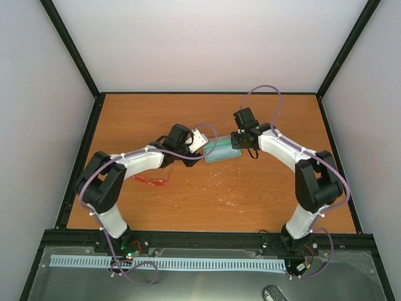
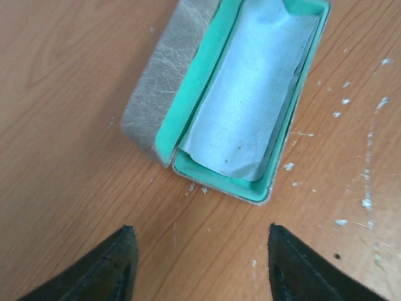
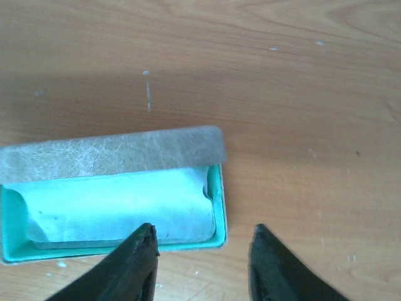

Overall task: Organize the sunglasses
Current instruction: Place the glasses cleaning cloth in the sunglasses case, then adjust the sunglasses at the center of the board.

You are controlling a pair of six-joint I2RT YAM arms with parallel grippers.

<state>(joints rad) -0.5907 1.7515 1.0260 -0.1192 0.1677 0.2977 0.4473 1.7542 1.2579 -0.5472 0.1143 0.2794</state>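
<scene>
The sunglasses (image 1: 154, 182), with a thin red-orange frame, lie on the table under my left forearm, seen only in the top view. The grey case (image 1: 220, 151) lies open at the table's middle, green inside, with the light blue cloth (image 2: 247, 106) in its tray. My left gripper (image 1: 202, 144) is open and empty just left of the case (image 2: 156, 81); the wrist view (image 2: 200, 231) shows bare table between its fingers. My right gripper (image 1: 239, 144) is open and empty at the case's right end (image 3: 113, 153), one finger (image 3: 141, 257) over the tray edge and cloth (image 3: 119, 204).
The wooden table (image 1: 207, 200) has black frame posts and pale walls around it. White flecks dot the wood in front of the case. Both arms arch inward from the near edge, meeting at the case.
</scene>
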